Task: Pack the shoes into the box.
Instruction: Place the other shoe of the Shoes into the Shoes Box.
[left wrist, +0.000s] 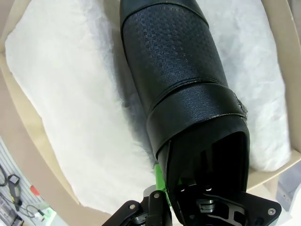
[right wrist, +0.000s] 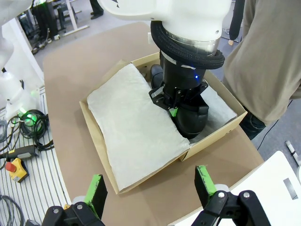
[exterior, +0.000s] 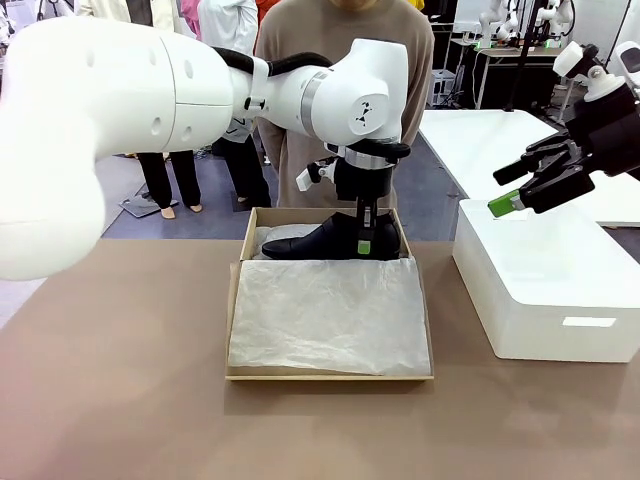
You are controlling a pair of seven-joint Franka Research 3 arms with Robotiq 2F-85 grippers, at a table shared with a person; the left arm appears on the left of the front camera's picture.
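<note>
On the front camera I see my left gripper [exterior: 367, 240] down in the far end of the box [exterior: 330, 376], clamped on the heel end of one black shoe [exterior: 305, 242]. The shoe's toe points to the picture's left. White tissue paper [exterior: 325, 318] covers the near part of the box, which sits on the brown table [exterior: 120, 380]. My right gripper [exterior: 515, 197] hangs over the white box [exterior: 540, 300] with its fingers spread and nothing between them. A person [exterior: 340, 100] stands just behind the table.

From the left wrist I look along the shoe's strap and textured top. One finger is inside the heel opening, and tissue paper lies beneath the shoe.

From the right wrist, both green pads stand wide apart above the table edge. Beyond them the shoe lies heel toward me in the box.
</note>
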